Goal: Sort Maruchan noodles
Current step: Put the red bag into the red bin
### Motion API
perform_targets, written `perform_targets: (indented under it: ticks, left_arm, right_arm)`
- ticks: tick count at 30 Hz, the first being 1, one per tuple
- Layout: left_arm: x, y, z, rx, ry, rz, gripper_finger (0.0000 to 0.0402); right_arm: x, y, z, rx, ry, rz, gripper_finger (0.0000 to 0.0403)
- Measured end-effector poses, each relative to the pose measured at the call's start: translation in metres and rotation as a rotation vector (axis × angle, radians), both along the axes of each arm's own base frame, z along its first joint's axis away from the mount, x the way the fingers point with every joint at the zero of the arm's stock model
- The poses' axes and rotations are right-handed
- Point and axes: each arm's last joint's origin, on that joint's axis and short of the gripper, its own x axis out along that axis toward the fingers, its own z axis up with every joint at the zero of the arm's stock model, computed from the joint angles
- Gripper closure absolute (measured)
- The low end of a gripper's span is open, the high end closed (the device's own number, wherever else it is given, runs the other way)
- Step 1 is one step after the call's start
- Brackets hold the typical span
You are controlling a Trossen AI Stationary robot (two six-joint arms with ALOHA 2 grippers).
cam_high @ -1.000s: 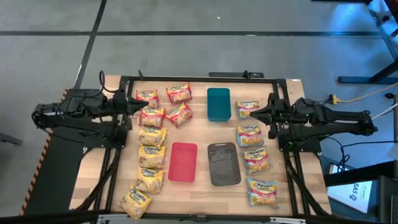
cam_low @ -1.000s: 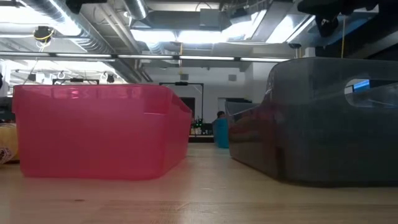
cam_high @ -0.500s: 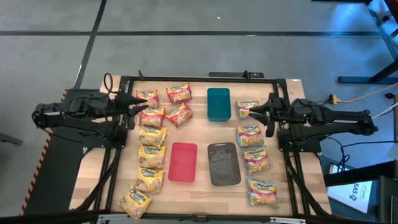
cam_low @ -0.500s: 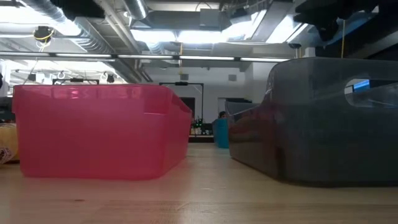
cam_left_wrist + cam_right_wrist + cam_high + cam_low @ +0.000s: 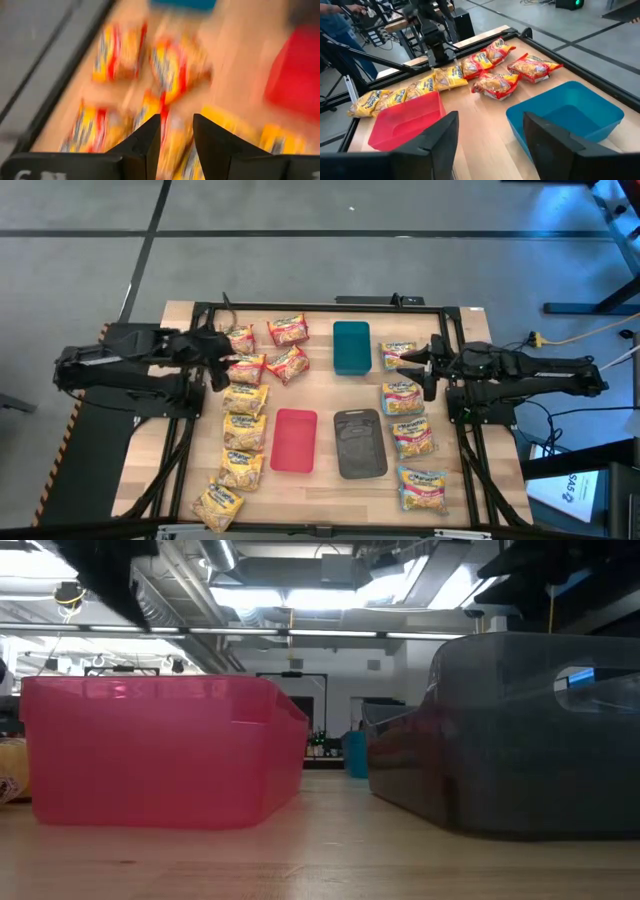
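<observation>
The Maruchan noodles lie in two groups. Red packets and yellow packets lie along the table's left side, and blue-and-pink packets along its right side. My left gripper hovers open over the red packets, touching none. My right gripper stands open near the right group's far packets, looking across the table past the teal tray. All packets lie flat on the wood.
A teal tray stands at the far middle, with a pink tray and a grey tray side by side in the near middle. A black frame runs round the table's edge. People and equipment show beyond it.
Both grippers have opened from shut. My left gripper has tipped downward over the red packets at the far left and is still moving. The packets and trays have stayed where they were.
</observation>
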Motion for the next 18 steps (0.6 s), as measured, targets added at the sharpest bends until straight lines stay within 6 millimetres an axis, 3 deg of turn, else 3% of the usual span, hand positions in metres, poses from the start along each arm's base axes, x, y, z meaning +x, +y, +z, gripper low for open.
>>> perform_targets:
  ticks: [4, 10, 18]
  left_arm:
    - [0.01, 0.008, -0.013, -0.065, 0.189, 0.013, 0.0292]
    - [0.027, 0.023, -0.035, -0.118, 0.325, 0.012, 0.0292]
    - [0.045, 0.043, -0.069, -0.176, 0.338, 0.04, 0.0292]
  right_arm:
    - [0.0, 0.0, 0.0, 0.0, 0.003, 0.002, 0.0178]
    - [0.0, 0.0, 0.0, -0.001, 0.003, 0.004, 0.0178]
    - [0.0, 0.001, 0.0, 0.01, 0.003, 0.036, 0.0178]
